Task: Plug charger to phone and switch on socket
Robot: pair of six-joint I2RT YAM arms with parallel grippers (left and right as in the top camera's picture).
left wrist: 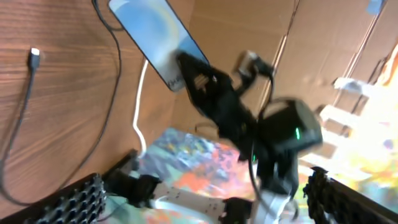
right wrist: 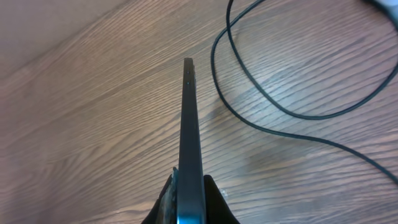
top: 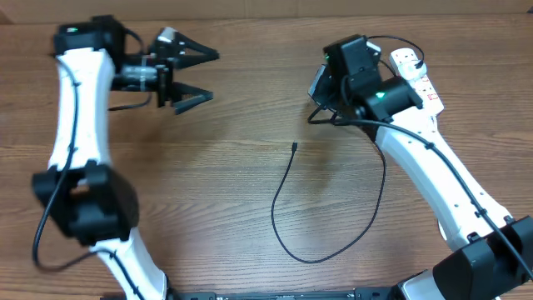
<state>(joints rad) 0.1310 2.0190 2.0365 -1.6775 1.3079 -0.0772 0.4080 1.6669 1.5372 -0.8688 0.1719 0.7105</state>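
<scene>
The charger [top: 312,262] lies loose at centre of the overhead view, thin, light and floppy; I would take it just behind its stiff connector tip [top: 295,148]. The phone [right wrist: 189,124], smooth and slippery, is pinched edge-on by the right gripper [right wrist: 189,198], upper right from above. The left gripper [top: 215,75], upper left, stands wide and empty.

Soft, even light from above fills the overhead view, leaving faint shadows on the table [top: 208,208], though the left arm [top: 71,125] is smeared by motion blur. The left wrist view is blurred throughout and washed out by glare at its right edge. In the right wrist view the phone [right wrist: 189,124] is sharp along its middle but soft at the bottom edge.
</scene>
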